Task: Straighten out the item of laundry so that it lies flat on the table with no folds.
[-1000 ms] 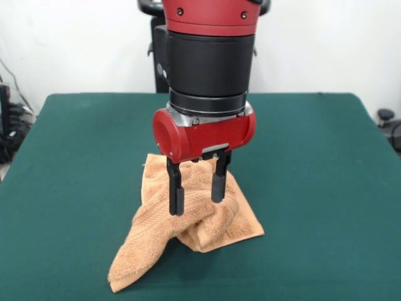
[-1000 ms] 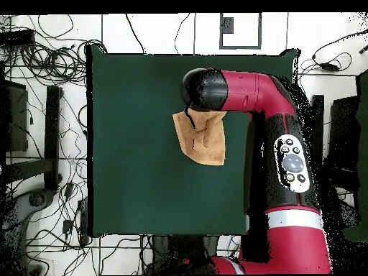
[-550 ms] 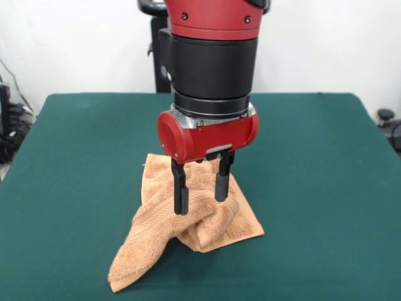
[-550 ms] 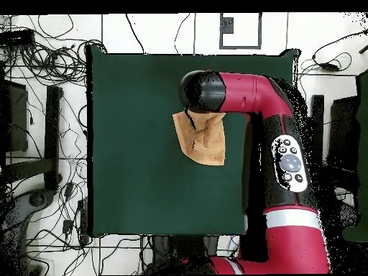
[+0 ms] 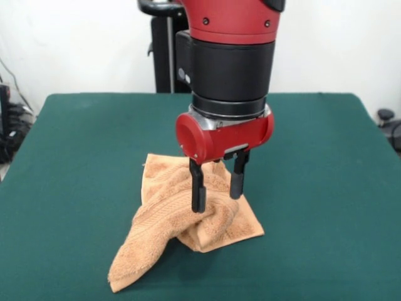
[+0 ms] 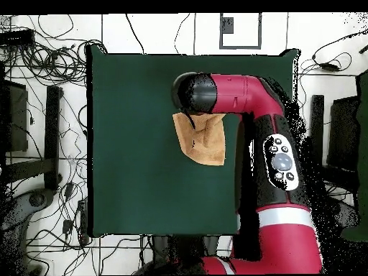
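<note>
Your gripper (image 5: pixel 217 189) hangs over the towel (image 5: pixel 182 222) with its two black fingers (image 5: pixel 198 188) spread apart, nothing pinched between them. The tips sit low against the raised bunched middle of the cloth; you can't tell if they touch it. The towel lies crumpled on the green tabletop (image 5: pixel 326 188), one twisted corner trailing toward the front edge, a flatter part spread to the right. In the overhead view the arm (image 6: pixel 244 93) covers the towel's (image 6: pixel 205 144) upper edge.
</note>
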